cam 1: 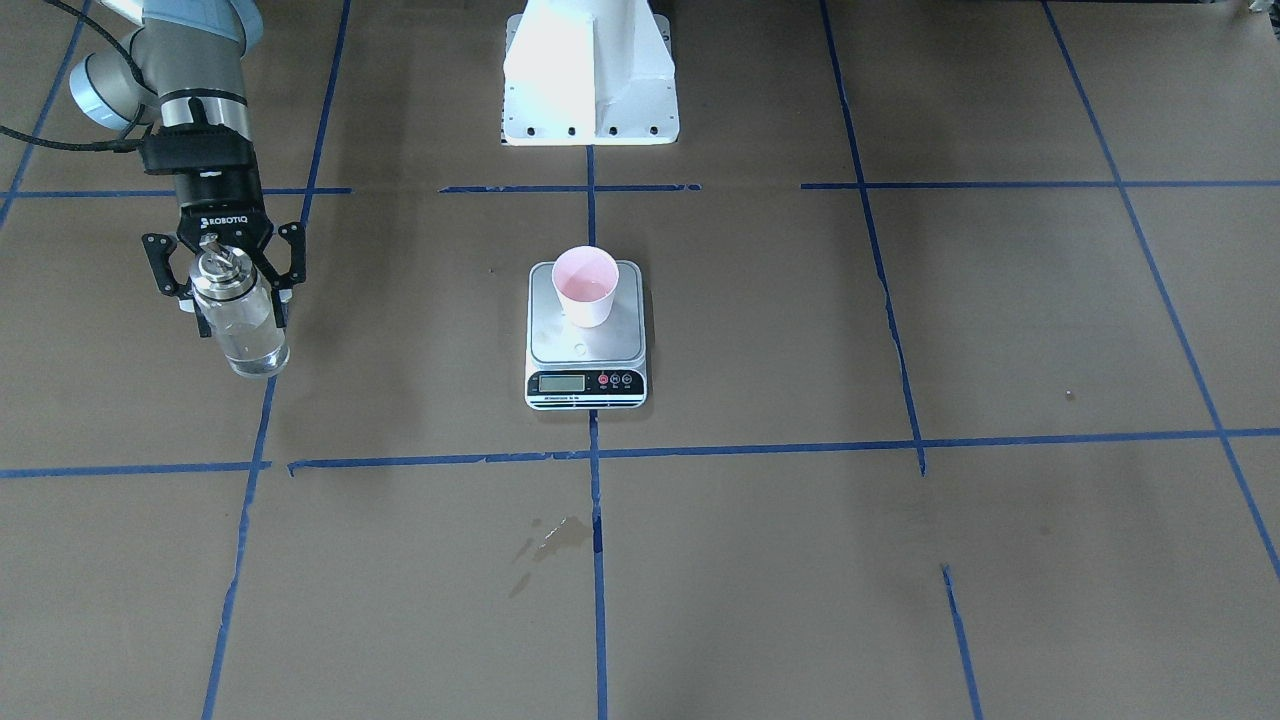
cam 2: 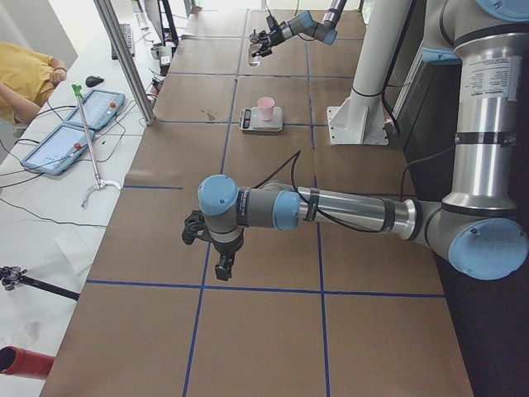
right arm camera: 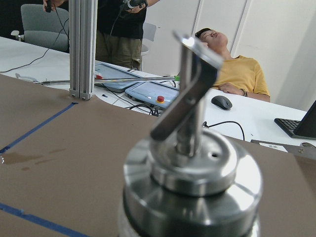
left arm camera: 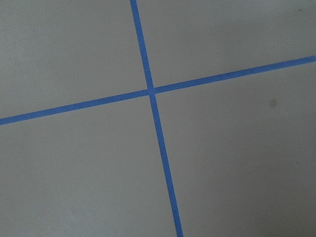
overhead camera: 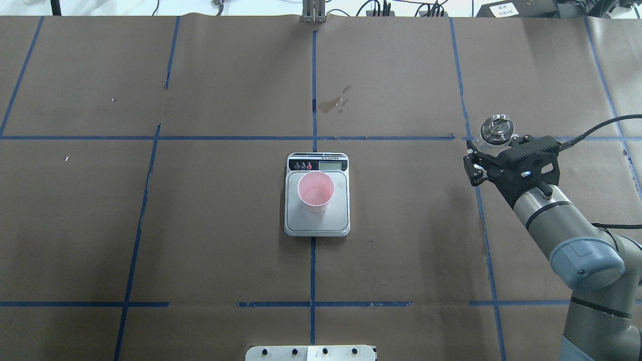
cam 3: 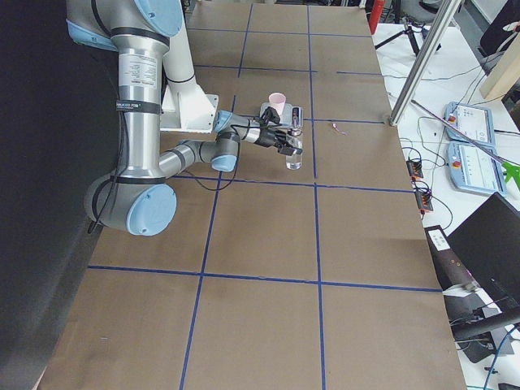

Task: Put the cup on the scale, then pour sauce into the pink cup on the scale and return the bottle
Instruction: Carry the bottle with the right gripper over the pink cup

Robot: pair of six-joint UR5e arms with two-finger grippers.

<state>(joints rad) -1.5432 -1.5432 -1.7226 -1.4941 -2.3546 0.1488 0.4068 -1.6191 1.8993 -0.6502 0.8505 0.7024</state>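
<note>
The pink cup stands upright on the silver scale at the table's middle, with a little clear liquid in it. It also shows in the overhead view on the scale. My right gripper is shut on the clear glass bottle, which is upright with its base well above the table, far to the right of the scale. The bottle's silver cap and spout show. My left gripper hangs over bare table far from the scale; it is open.
The white robot pedestal stands behind the scale. A wet stain marks the paper in front of it. Blue tape lines cross the brown table. An aluminium post and people sit beyond the far edge.
</note>
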